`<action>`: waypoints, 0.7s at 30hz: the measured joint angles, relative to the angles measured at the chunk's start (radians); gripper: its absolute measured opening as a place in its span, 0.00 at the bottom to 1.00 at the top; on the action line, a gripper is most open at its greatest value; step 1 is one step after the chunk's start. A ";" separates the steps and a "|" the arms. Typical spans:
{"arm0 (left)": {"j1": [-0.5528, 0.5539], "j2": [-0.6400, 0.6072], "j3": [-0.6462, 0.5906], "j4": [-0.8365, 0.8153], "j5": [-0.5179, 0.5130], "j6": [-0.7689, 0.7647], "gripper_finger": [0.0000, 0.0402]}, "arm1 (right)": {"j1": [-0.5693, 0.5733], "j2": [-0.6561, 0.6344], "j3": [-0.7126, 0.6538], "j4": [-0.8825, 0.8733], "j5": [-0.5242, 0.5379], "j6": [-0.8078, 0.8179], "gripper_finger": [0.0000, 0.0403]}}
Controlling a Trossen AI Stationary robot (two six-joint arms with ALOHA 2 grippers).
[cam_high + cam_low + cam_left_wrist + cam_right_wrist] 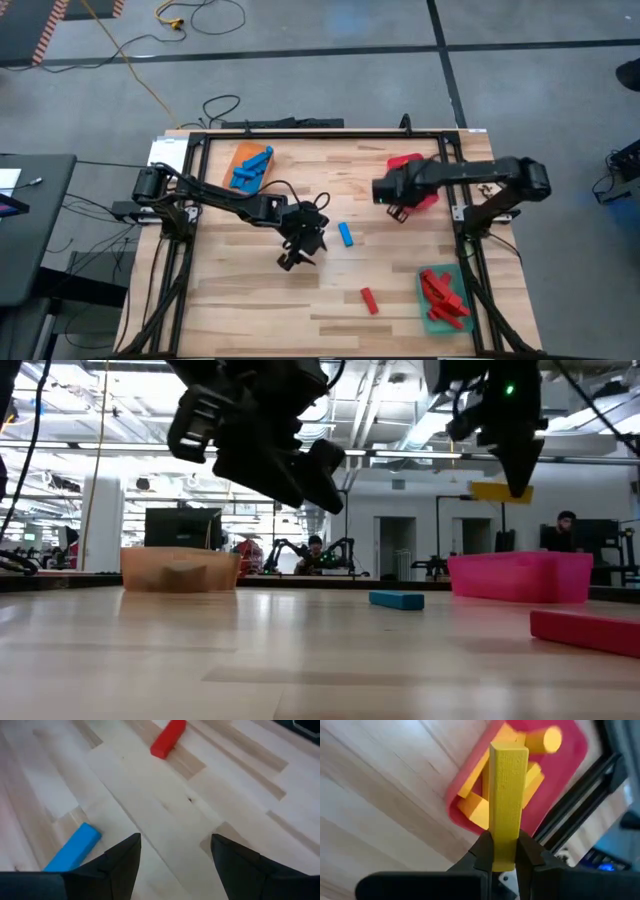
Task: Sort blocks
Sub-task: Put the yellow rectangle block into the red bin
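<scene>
A loose red block (369, 300) is lying on the desk (250, 300) near its front edge, beside the green tray (435, 316) that is carrying more red blocks (440, 290). Farther in, the left gripper (296, 254) is hovering with its fingers spread and empty, just beside a loose blue block (345, 234). Beyond that, the right gripper (503, 854) is clamping a yellow block (507, 795) roughly level above the red tray (570, 750), where other yellow blocks (480, 807) are lying. At the far left, the orange tray (240, 155) is holding blue blocks (250, 168).
</scene>
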 joint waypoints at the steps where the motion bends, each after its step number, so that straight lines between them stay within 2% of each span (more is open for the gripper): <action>1: 0.000 0.000 0.000 -0.007 0.000 0.020 0.59 | -0.028 0.000 -0.008 0.003 -0.018 -0.012 0.14; 5: 0.012 0.000 0.000 0.015 -0.005 0.108 0.59 | -0.129 0.000 -0.039 0.044 -0.118 -0.073 0.14; 8: 0.046 0.000 0.000 0.072 -0.010 0.103 0.59 | -0.183 0.000 -0.047 0.056 -0.160 -0.092 0.14; 21: 0.157 0.000 0.000 0.174 0.042 0.091 0.59 | -0.304 0.000 -0.047 0.088 -0.221 -0.138 0.14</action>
